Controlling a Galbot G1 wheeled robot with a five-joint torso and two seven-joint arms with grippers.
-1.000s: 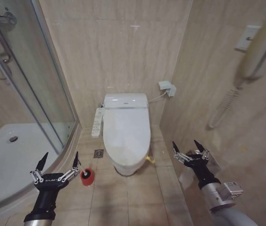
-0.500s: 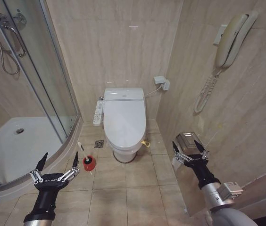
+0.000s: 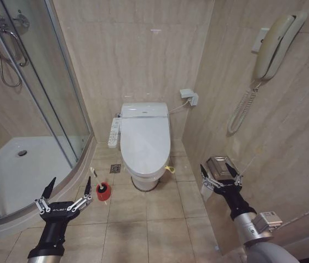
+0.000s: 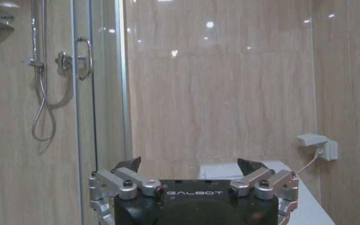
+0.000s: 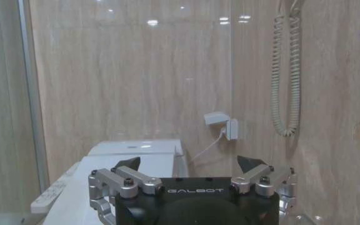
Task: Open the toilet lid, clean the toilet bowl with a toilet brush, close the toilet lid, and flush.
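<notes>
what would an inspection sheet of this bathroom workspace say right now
surface: beige tiled floor, small floor drain left of the toilet
toilet lid: shut, yellow strap at its front right
toilet bowl: covered by the lid
toilet brush: standing in the red cup holder on the floor
clutter: nothing seen
left gripper: open, held low near the brush, apart from it
right gripper: open, held low near the right wall
cables: cord from toilet to wall socket; coiled phone cord
surroundings: glass shower enclosure left, wall phone right
</notes>
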